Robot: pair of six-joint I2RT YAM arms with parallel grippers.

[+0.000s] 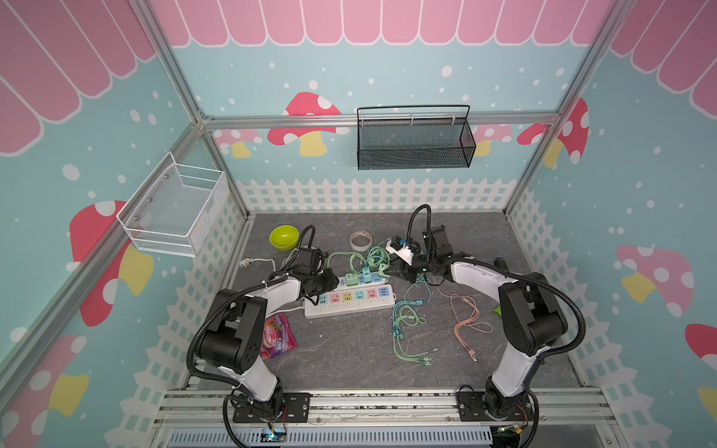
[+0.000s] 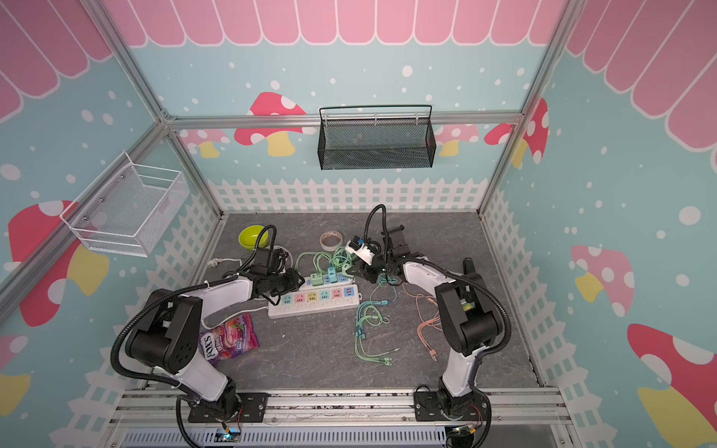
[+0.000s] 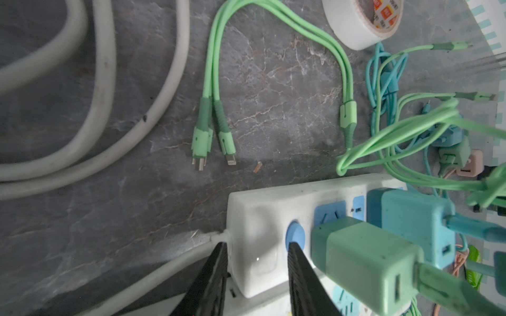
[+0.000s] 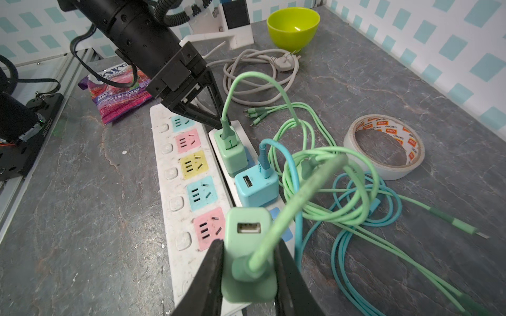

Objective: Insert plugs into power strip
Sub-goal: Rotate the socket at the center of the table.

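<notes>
Two white power strips lie side by side: a long one with coloured sockets (image 1: pixel 349 311) and a short one (image 3: pixel 260 213) behind it. A mint green plug (image 4: pixel 232 153) and a teal plug (image 4: pixel 256 186) stand in the short strip. My right gripper (image 4: pixel 249 243) is shut on another mint green plug (image 4: pixel 247 229), held over the right end of the short strip (image 4: pixel 242 128). My left gripper (image 3: pixel 258 245) is at that strip's left end, jaws apart, one finger past the end and the other by the blue button. A salmon plug (image 3: pixel 471 164) lies beyond.
A tape roll (image 1: pixel 361 240), a green bowl (image 1: pixel 284 236) and a coiled white cord (image 4: pixel 260 71) lie behind the strips. A candy bag (image 1: pixel 277 336) sits at the front left. Loose green and teal cables (image 1: pixel 407 322) and a salmon cable (image 1: pixel 469 318) lie to the right.
</notes>
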